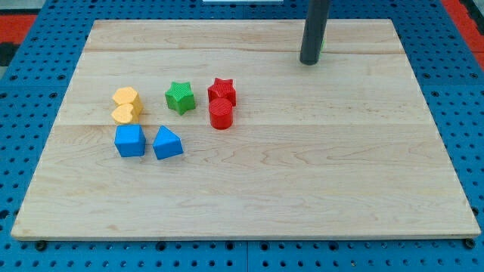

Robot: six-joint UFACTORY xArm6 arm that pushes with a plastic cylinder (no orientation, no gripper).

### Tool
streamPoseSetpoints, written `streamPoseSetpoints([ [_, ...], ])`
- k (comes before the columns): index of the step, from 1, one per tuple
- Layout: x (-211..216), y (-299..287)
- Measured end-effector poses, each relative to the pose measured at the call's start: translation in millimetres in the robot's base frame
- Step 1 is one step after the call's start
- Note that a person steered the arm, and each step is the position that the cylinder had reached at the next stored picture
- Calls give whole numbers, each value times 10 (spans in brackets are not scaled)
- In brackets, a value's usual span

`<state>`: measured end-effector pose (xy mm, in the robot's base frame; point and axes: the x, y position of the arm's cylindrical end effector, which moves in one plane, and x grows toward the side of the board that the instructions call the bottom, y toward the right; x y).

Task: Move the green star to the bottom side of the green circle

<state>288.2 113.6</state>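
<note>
Tip (308, 63) far from ridged green star (180, 97)

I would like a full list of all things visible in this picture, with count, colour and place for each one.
green star: 1, green, middle of the cluster on the view's left half
red star: 1, red, to the view's right of the green star
red cylinder: 1, red, just below the red star, touching it or nearly so
yellow blocks: 2, yellow, view's left of the green star, close together; shapes hard to tell
blue cube: 1, blue, below the yellow blocks
blue triangular block: 1, blue, to the view's right of the blue cube
green circle: 1, green, mostly hidden behind the rod; only a sliver shows
wooden board: 1, light wood, on a blue perforated surface
my tip: 1, dark rod end, near the view's top, far from the cluster
</note>
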Motion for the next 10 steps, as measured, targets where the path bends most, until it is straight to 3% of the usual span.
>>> streamPoseSetpoints([
  [1,83,-199],
  [3,-207,79],
  [4,520,-447],
  [5,558,-1355],
  [6,94,-1611],
  [7,94,-2154],
  [8,312,-2470],
  [10,853,-2483],
])
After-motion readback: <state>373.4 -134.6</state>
